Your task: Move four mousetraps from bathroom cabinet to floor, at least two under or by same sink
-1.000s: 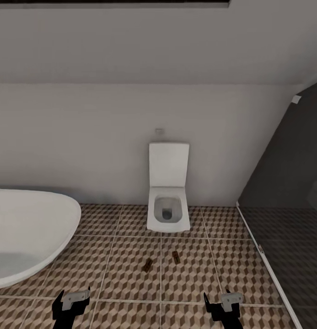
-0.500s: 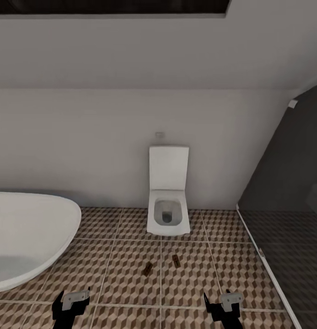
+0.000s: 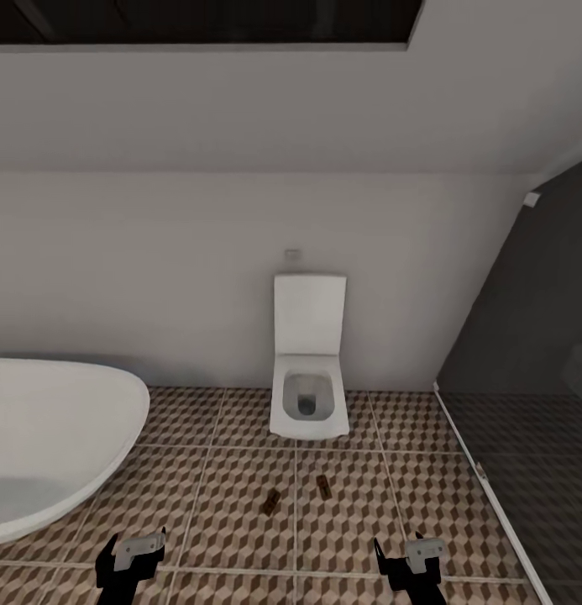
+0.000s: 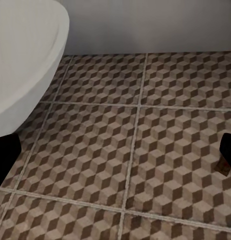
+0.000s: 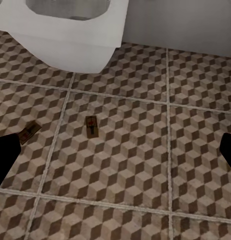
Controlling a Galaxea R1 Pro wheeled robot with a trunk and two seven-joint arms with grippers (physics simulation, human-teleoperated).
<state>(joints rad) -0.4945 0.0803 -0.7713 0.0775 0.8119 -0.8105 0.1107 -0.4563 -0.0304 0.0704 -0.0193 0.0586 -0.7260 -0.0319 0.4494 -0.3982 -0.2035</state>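
A pale wall (image 3: pixel 198 252) spans the back of the head view, with a dark opening along its top edge. To the right stands a dark glass shower screen (image 3: pixel 526 378) on a pale floor rail. The floor (image 3: pixel 215 496) is laid in large tiles with a brown, beige and white cube print and thin pale grout.

At the left, the curved end of a white tub (image 3: pixel 55 437) rests on the tiles; its rim also shows in the left wrist view (image 4: pixel 25 60). A square white toilet (image 3: pixel 307 378) hangs on the wall at centre, lid up, with a small plate (image 3: pixel 292 253) on the wall above it. The right wrist view catches its bowl (image 5: pixel 70 30) from the front.

Two mousetraps lie flat on the floor in front of the toilet, near each other but apart: the left trap (image 3: pixel 270 502) and the right trap (image 3: pixel 323 486). The right wrist view shows the same pair, the left trap (image 5: pixel 29 133) and the right trap (image 5: pixel 91 125). A small brown shape at the edge of the left wrist view may be one of them, though it is too cut off to say.

The left gripper (image 3: pixel 131 561) and right gripper (image 3: pixel 412 565) hang high over the tiles, well apart. Each has its fingers spread and grasps nothing; the dark fingertips sit at opposite edges of each wrist view.
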